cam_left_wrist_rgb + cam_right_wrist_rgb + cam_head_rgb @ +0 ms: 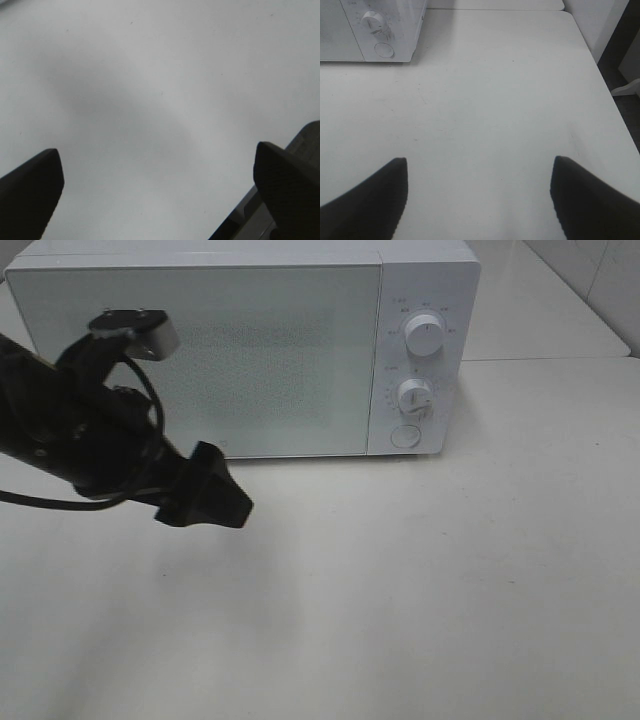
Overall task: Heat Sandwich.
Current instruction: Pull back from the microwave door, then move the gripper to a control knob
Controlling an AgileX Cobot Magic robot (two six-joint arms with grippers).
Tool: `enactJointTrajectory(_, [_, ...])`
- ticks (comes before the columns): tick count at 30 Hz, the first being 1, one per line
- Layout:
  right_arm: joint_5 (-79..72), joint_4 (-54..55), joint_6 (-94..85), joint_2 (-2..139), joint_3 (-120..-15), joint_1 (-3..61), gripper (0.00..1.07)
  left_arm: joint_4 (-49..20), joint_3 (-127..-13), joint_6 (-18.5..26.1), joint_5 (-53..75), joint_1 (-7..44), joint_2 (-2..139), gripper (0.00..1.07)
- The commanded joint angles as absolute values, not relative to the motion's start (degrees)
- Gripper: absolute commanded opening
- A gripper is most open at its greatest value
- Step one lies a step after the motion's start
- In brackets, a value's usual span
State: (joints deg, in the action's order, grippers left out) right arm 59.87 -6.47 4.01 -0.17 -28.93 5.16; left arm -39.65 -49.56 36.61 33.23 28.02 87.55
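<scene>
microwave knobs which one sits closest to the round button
The lower knob: it sits directly above the round button, while the upper knob is higher, near the top of the control panel on the microwave.

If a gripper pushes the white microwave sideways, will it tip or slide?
The microwave looks wide and low, so it probably will not tip. It is likely heavy; on the smooth table it may slide slightly, if at all.

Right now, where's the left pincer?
Exterior high view, left side: the left pincer hangs open over the table, just in front of the microwave, near its closed door.
</scene>
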Motion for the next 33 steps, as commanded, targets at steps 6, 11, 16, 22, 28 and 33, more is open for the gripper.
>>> enactJointTrajectory(6, [59.30,-6.42,3.72,-1.83,-28.93,4.70,0.76,-35.12,-49.39,32.14,50.53,13.41,80.73,0.98])
enactJointTrajectory(11, [59.30,-6.42,3.72,-1.83,-28.93,4.70,0.76,-28.76,-49.39,25.27,56.49,5.79,76.15,0.98])
enactJointTrajectory(16, [59.30,-6.42,3.72,-1.83,-28.93,4.70,0.76,-21.31,-49.39,19.02,59.07,-0.52,70.59,0.98])
enactJointTrajectory(22, [59.30,-6.42,3.72,-1.83,-28.93,4.70,0.76,-10.71,-49.39,9.45,61.31,-4.53,62.17,0.98])
enactJointTrajectory(28, [59.30,-6.42,3.72,-1.83,-28.93,4.70,0.76,-3.44,-48.76,3.90,62.62,-4.53,53.63,0.98])
enactJointTrajectory(33, [59.30,-6.42,3.72,-1.83,-28.93,4.70,0.76,-2.35,-44.23,4.53,62.57,-4.53,40.97,0.98])
